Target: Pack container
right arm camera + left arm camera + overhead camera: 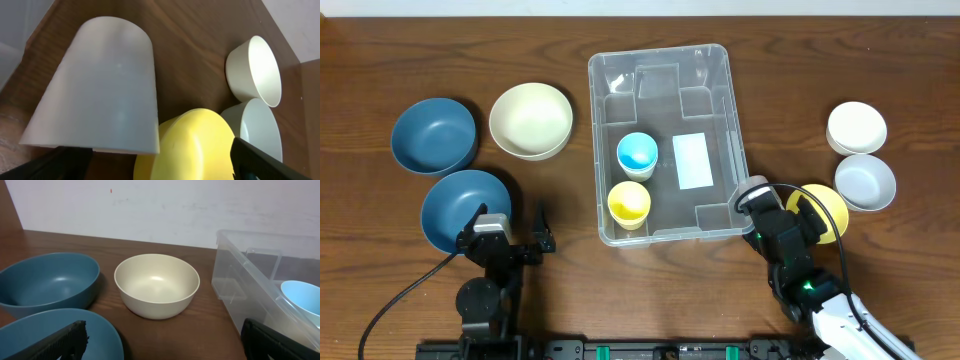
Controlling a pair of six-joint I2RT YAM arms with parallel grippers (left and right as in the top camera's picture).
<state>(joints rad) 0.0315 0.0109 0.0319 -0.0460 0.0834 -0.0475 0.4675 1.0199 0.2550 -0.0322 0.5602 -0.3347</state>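
Overhead view, near edge of the desk point(380, 40) first: left gripper point(512, 228) hangs at the near left, fingers spread wide and empty, above the right rim of the nearer blue bowl point(460, 200). Right gripper point(160, 152) is at the near right, just off the container's near right corner. Its fingers are wide apart with a pale cup point(95, 85) between them, not pinched on both sides as far as the right wrist view shows, so it reads as released. Cannot tell if the cup rests on the desk or against the rim. Yellow bowl point(830, 205) sits just beside the cup, partly under the arm. The container point(660, 52) is mid desk, its long side running near to far, holding a yellow cup point(629, 201), a blue cup point(637, 152) farther in, and a white label point(692, 161) on the base. Farther back on the left are a second blue bowl point(433, 134) and a cream bowl point(530, 120), on the right a grey bowl point(865, 181) and then a white bowl point(857, 127). Risks, by my judgement: the cup sits off centre between the fingers, so closing could push it sideways or squirt it out. The far finger could catch the yellow bowl. On a low lift the cup could clip the container rim, and a careless drop could knock over the cups inside.
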